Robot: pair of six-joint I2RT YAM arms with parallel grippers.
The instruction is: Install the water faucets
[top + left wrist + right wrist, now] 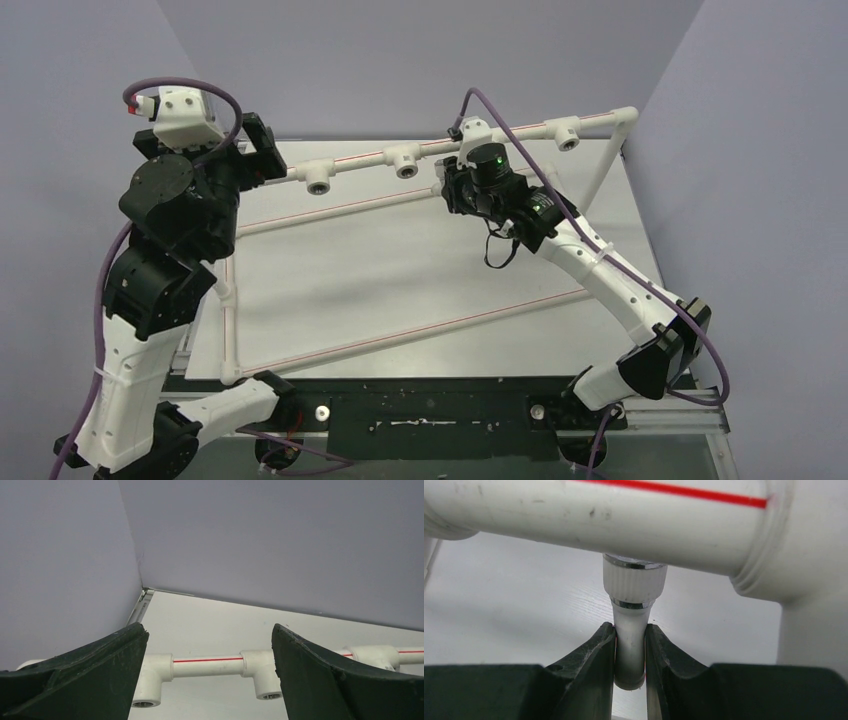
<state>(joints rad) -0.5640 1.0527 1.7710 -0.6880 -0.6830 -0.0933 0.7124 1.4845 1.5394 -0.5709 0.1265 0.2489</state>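
My right gripper (630,647) is shut on the white spout of a water faucet (633,585). The faucet's ribbed collar with chrome rings sits just under the white red-striped pipe (599,515); its knob and thread are hidden. In the top view the right gripper (447,190) is just in front of the raised back pipe (360,165), between two tee sockets, and the faucet is only partly hidden there. My left gripper (209,630) is open and empty, facing the pipe's left end with an elbow socket (149,680) and a tee socket (262,672). It also shows in the top view (264,150).
The pipe frame lies on the grey table (420,260): a middle pipe (340,210), a front diagonal pipe (420,330), a left pipe (229,320) and a slanted leg at back right (600,175). Purple walls close in at back and both sides.
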